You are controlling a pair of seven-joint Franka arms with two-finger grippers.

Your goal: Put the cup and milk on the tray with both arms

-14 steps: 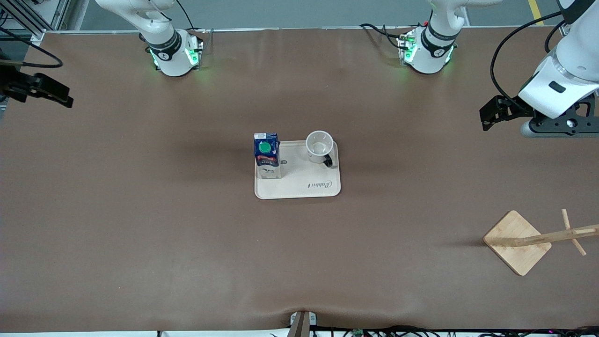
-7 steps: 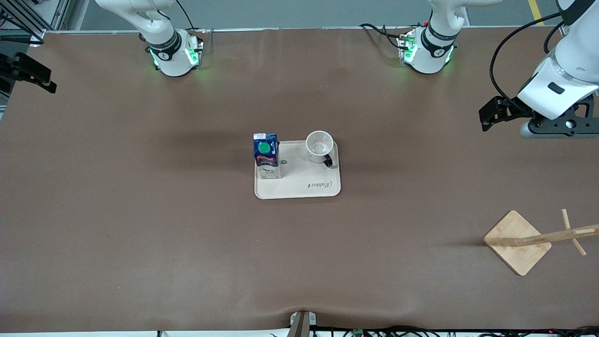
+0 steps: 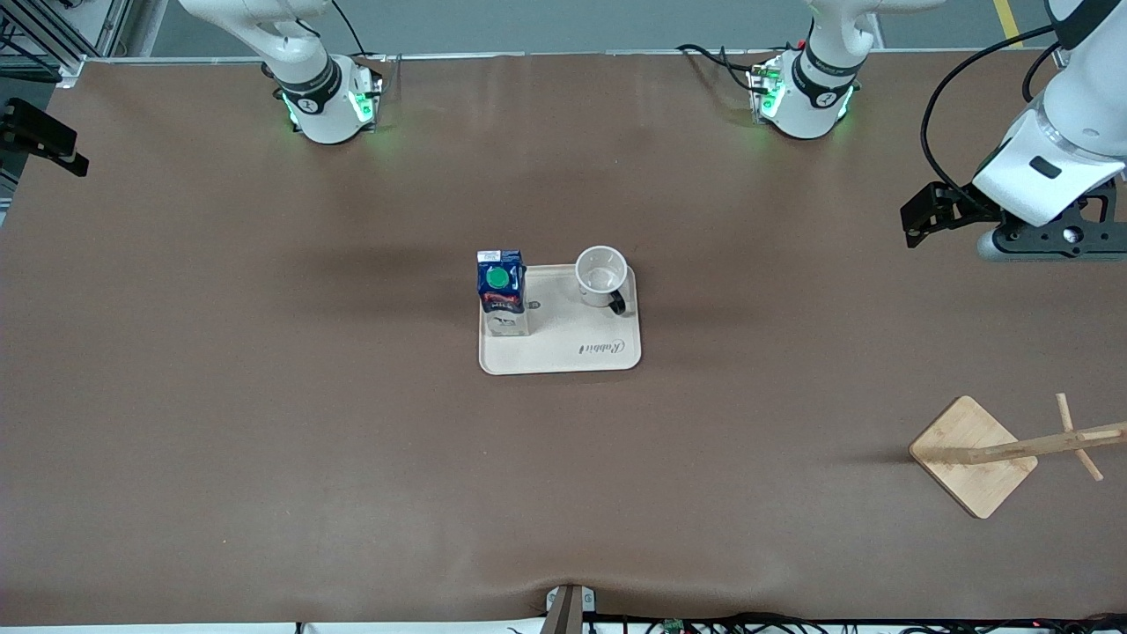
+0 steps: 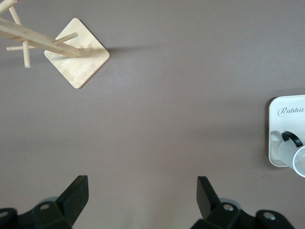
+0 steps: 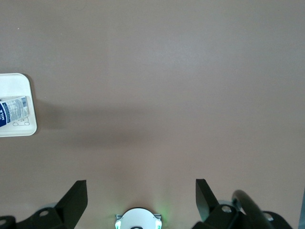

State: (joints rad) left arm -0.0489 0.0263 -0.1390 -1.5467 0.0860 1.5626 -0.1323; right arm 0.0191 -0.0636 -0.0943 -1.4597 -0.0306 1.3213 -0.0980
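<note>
Right in the middle of the brown desk [image 3: 264, 396] sits the flat beige rectangular tray with the dark "Rabbit" script [image 3: 572, 352], and both task items are on it already. The small tall dark blue milk carton with red and white print and a round green screw cap [image 3: 501, 295] stands upright at the tray's edge toward the right arm's end of the desk. The small white enamel cup with the black loop handle [image 3: 602, 277] stands upright in the tray corner toward the left arm's end, on the side farther from the front camera, handle pointing toward the camera. Carton and cup are apart, with bare tray between them. The left claw [image 4: 143, 200] hangs over bare desk out at the left arm's end, well apart from the tray, fingers spread wide with nothing in them. The right claw [image 5: 141, 200] is up over the right arm's end of the desk, also wide open and empty. Near the left arm's end, closer to the camera, there's a square light wooden stand base with a pegged pole [image 3: 973, 456].
</note>
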